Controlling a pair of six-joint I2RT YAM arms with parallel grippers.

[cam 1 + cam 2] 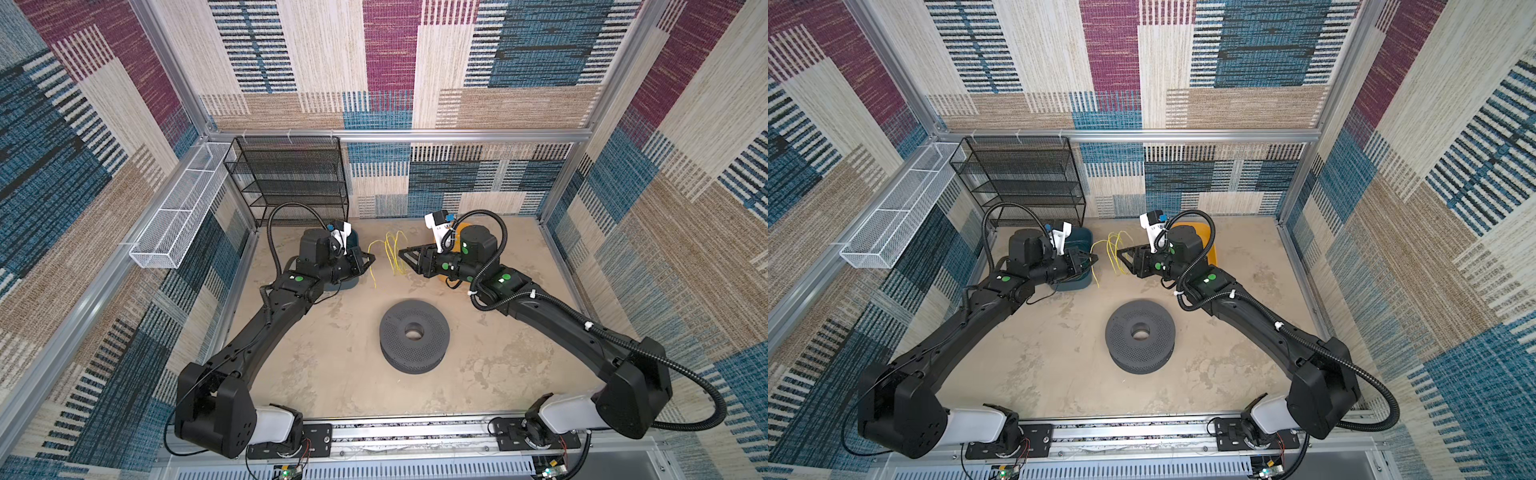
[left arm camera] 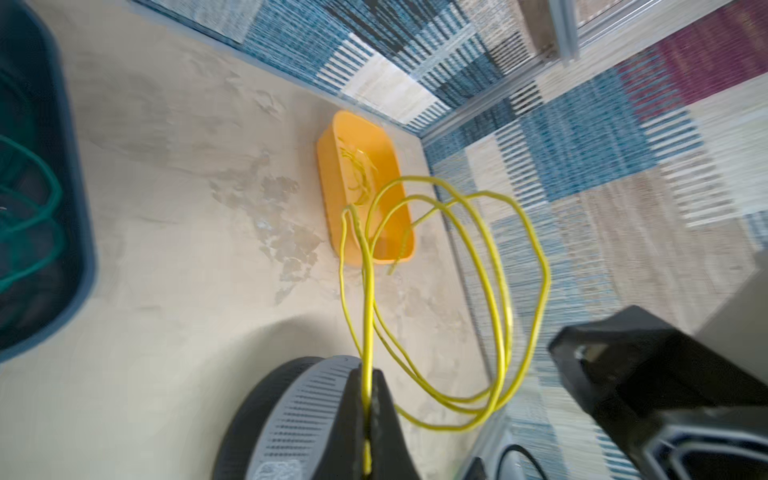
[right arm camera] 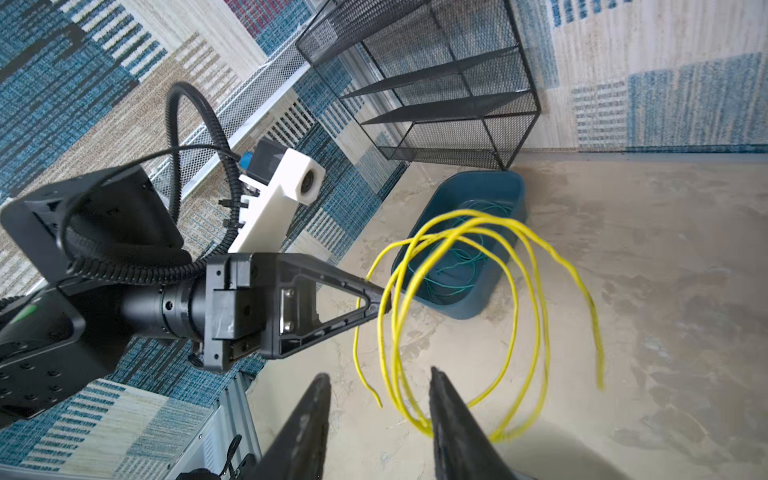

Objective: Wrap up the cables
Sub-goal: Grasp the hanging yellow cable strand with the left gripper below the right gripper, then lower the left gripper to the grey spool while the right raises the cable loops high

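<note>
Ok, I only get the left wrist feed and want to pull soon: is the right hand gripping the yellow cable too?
Observer: No, the right hand stands open, and the loops of the yellow cable hang right at its tips.
Operator: Anything tall at the back that I can't see?
Observer: A black mesh shelf stands in the far corner, behind the teal bin.

The cables [image 2: 368,316] look like smooth, slightly glossy plastic; the shelf [image 1: 286,166] is black metal mesh (matt), the orange bin [image 2: 332,195] smooth plastic, the walls [image 1: 390,62] rough woven cloth.
</note>
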